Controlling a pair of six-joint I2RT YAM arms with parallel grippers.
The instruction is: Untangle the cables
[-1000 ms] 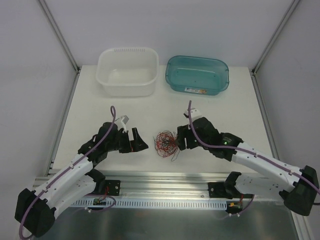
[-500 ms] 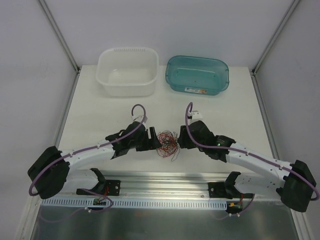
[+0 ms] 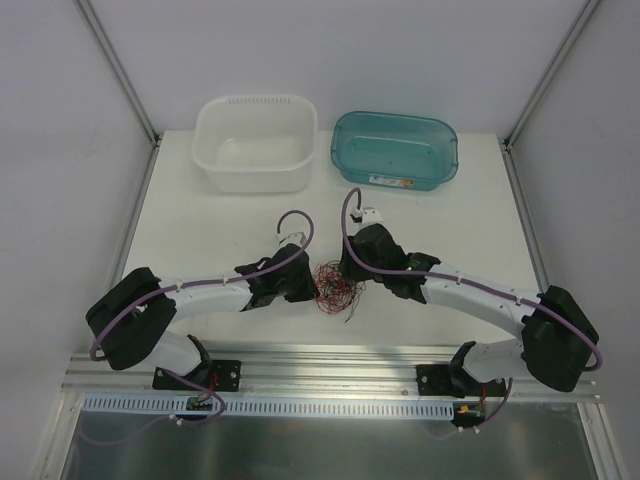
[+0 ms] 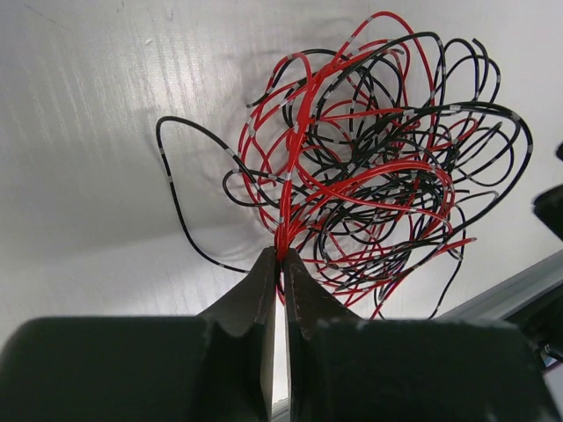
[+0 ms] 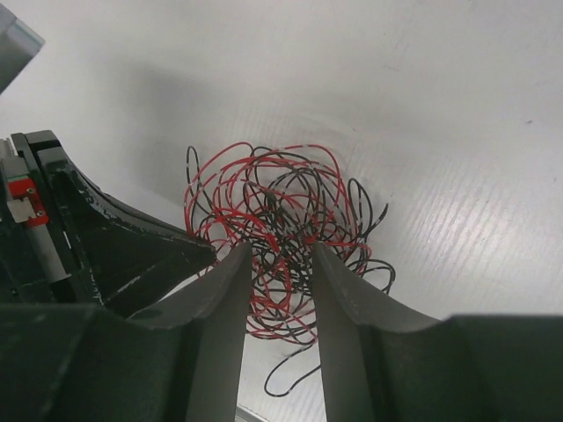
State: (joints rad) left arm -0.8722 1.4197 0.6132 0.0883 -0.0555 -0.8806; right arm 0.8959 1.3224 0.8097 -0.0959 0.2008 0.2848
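The cables [image 3: 334,286] are a loose ball of thin red and black wires on the white table between both arms. My left gripper [image 3: 312,286] reaches in from the left. In the left wrist view it [image 4: 282,255] is shut, its tips pinching a bundle of red strands at the near edge of the cables [image 4: 369,167]. My right gripper [image 3: 349,273] comes from the right. In its wrist view it [image 5: 281,252] stands open, fingers apart on either side of the cables [image 5: 281,211], several loops lying in the gap.
A white tub [image 3: 255,178] and a teal tub [image 3: 352,166] stand at the back of the table. An aluminium rail [image 3: 330,355] runs along the near edge, just in front of a trailing black wire end [image 3: 349,316]. The left gripper's finger [image 5: 132,255] shows in the right wrist view.
Both arms have stretched inward to the tangle. The left gripper went from wide open to shut on red strands. The right gripper's fingers narrowed around the ball.
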